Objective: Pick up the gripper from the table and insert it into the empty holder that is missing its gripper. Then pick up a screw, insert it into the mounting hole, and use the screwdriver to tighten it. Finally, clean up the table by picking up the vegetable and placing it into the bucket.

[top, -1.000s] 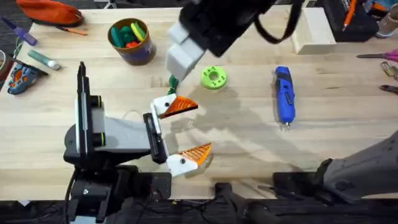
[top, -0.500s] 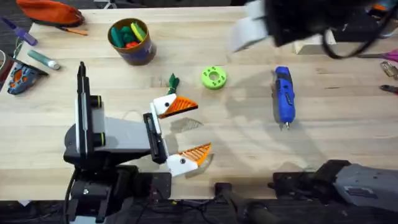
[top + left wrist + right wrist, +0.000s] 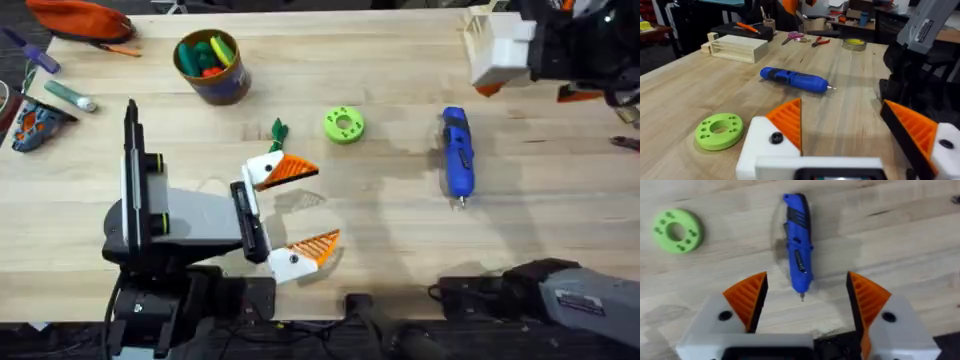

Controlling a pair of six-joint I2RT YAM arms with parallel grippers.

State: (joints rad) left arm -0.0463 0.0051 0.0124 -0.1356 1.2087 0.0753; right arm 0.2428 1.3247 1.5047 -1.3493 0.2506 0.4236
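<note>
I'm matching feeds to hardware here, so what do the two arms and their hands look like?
Both hands have white angular plastic mounts carrying orange ribbed wedge pads, each fixed with a dark screw. The left hand sits on a grey and black arm body. The right hand belongs to a black arm with a grey link bearing a label near its base.

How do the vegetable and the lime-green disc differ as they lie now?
The vegetable is dark green, slim and leafy-ended; the lime-green disc is bright, round, with a centre hole ringed by smaller holes. The vegetable lies right beside the left gripper's upper finger; the disc lies clear of it. Both rest on the table.
</note>
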